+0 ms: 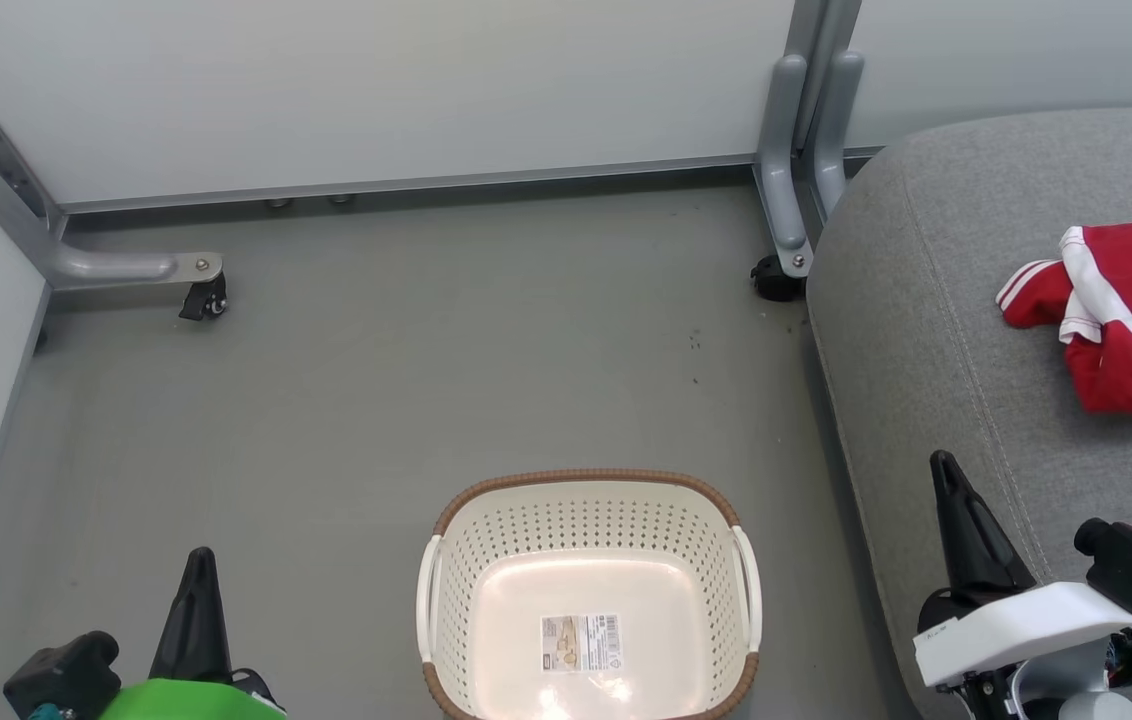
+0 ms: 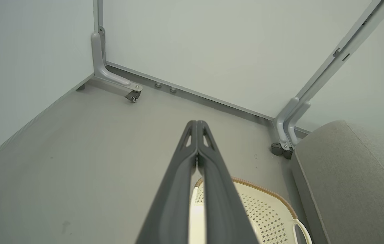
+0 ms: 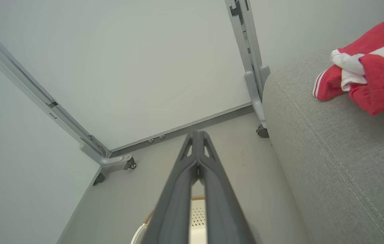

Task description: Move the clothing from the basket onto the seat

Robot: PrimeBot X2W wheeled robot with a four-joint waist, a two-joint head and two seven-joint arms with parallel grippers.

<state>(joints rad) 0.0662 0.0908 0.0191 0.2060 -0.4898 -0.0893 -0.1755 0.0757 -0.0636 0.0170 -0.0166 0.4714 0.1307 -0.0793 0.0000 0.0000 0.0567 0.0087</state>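
Both sets of fingers are pressed together, tips touching. My left gripper (image 1: 198,565) and my right gripper (image 1: 946,470) hold nothing.

The clothing (image 1: 1121,320) lies bunched on the seat (image 1: 926,330) at my right. It is well apart from the basket (image 1: 581,478), which stands on the grey floor (image 1: 376,400) between my grippers.

Pale partition panels (image 1: 376,90) stand behind, on grey frame feet with castors. One castor (image 1: 204,298) is at far left, another (image 1: 776,280) just beside the seat's corner.

The head view gives the label (image 1: 580,642) on the basket's floor. The right wrist view gives the clothing's white trim close up, and the left wrist view gives a striped sliver of it.
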